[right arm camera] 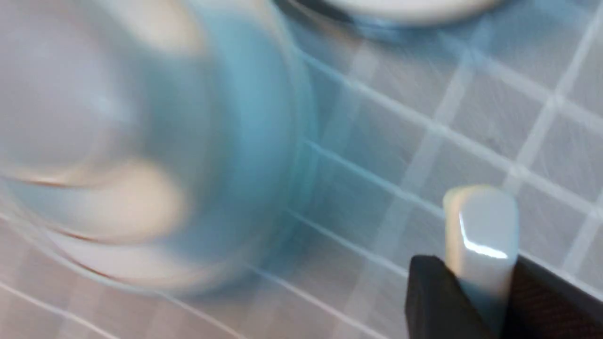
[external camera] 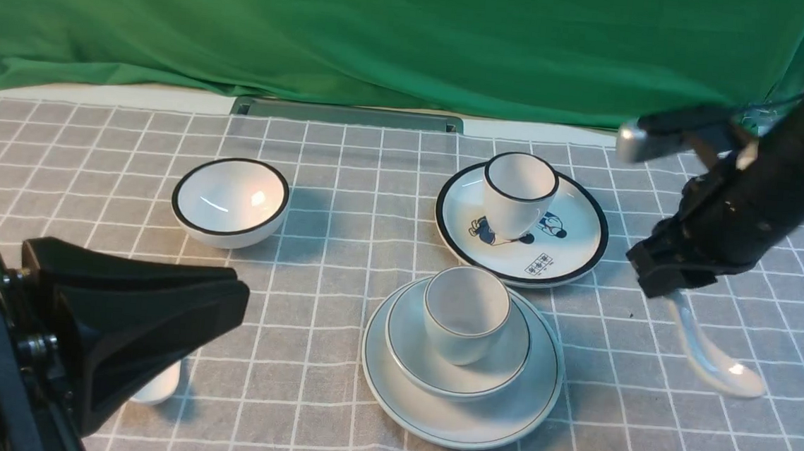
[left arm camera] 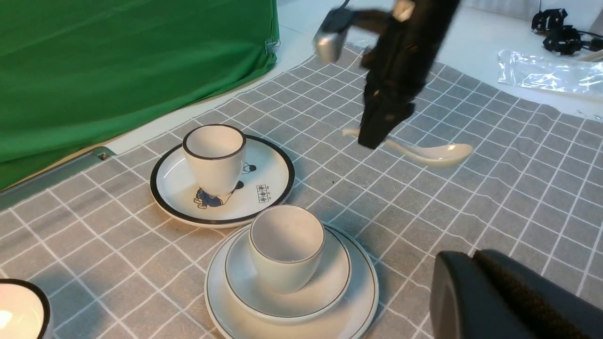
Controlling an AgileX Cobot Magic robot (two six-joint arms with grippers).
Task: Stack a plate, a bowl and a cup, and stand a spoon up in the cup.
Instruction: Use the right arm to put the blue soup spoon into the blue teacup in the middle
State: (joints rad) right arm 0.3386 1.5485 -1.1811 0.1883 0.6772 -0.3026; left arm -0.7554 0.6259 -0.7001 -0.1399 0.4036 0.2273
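The plate (external camera: 501, 423) lies at the front centre with the bowl (external camera: 506, 353) in it and the cup (external camera: 465, 315) upright in the bowl. The stack also shows in the left wrist view: plate (left arm camera: 362, 301), bowl (left arm camera: 337, 273), cup (left arm camera: 286, 249). My right gripper (external camera: 667, 279) is shut on the handle of the plain white spoon (external camera: 711, 357), to the right of the stack. The spoon's bowl end hangs low over the cloth. The right wrist view shows the handle (right arm camera: 480, 226) clamped between the jaws (right arm camera: 478, 273). My left gripper (external camera: 237, 299) is shut and empty at the front left.
A black-rimmed bowl (external camera: 230, 203) stands at the back left. A cartoon plate (external camera: 570, 244) with a black-rimmed cup (external camera: 520, 191) on it sits just behind the stack. Another white spoon (external camera: 157, 382) lies partly hidden under my left gripper. A green backdrop closes the far edge.
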